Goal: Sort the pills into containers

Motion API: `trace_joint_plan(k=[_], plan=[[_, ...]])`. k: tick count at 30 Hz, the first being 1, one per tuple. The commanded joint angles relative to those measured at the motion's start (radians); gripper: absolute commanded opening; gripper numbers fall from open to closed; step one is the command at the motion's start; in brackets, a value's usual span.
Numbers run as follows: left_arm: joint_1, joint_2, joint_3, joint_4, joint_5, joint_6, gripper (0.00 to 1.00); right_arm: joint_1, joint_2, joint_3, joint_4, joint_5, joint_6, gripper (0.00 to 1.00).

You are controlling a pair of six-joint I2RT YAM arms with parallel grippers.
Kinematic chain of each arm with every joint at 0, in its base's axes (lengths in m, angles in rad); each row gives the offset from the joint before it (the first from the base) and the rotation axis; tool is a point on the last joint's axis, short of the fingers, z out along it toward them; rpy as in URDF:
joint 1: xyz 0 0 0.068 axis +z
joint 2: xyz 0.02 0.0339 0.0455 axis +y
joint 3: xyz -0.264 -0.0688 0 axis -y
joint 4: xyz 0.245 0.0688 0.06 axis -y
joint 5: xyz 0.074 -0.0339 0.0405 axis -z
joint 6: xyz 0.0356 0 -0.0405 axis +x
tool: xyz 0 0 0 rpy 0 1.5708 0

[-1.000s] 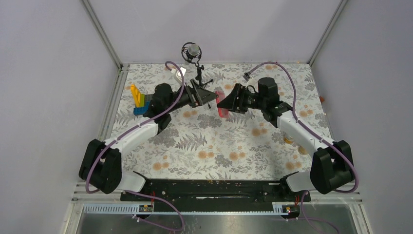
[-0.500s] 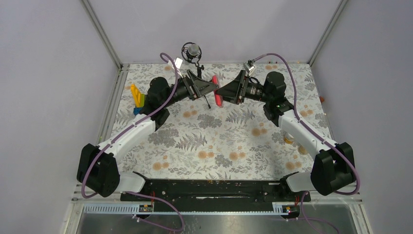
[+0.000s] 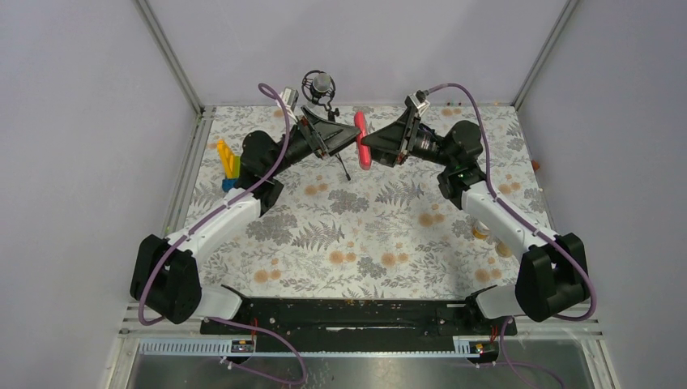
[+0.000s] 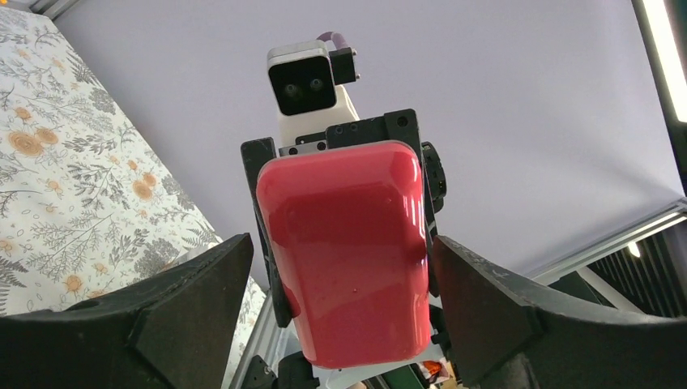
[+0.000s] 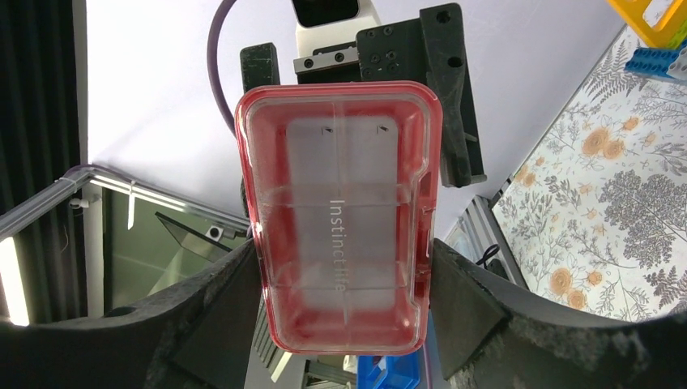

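The pink compartment box hangs on edge in the air over the back of the table, held by my right gripper, with my left still open around it. My left gripper meets it from the left. My right gripper meets it from the right. In the left wrist view the glossy pink underside fills the space between my fingers. In the right wrist view the clear lid faces me with my fingertips on both long edges; the compartments look empty. A small yellowish bottle stands beside the right arm. No pills can be made out.
The blue, yellow and grey brick block stands at the left edge of the flowered cloth. A black microphone stand is at the back edge. Metal frame posts rise at the back corners.
Both arms have lifted and swung toward the back, carrying the pink box higher in the air. The box has turned from being held tilted to standing on edge between the grippers.
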Motion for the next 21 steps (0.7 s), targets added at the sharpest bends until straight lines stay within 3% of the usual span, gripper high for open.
trace_joint_plan(k=[1, 8, 14, 18, 21], plan=[[-0.003, 0.005, 0.046, 0.044, 0.024, 0.011, 0.84, -0.002, -0.003, 0.062, 0.009, -0.04, -0.013, 0.37], [-0.006, 0.006, 0.06, -0.038, 0.022, 0.072, 0.85, -0.002, 0.006, 0.067, -0.004, -0.049, -0.002, 0.37], [-0.007, 0.03, 0.076, -0.036, 0.053, 0.075, 0.75, 0.0, 0.013, 0.084, -0.067, -0.082, -0.037, 0.36], [-0.008, 0.032, 0.074, -0.042, 0.064, 0.088, 0.51, 0.0, 0.01, 0.093, -0.118, -0.091, -0.069, 0.37], [-0.006, 0.037, 0.074, -0.032, 0.078, 0.081, 0.26, 0.0, 0.009, 0.099, -0.131, -0.083, -0.073, 0.41]])
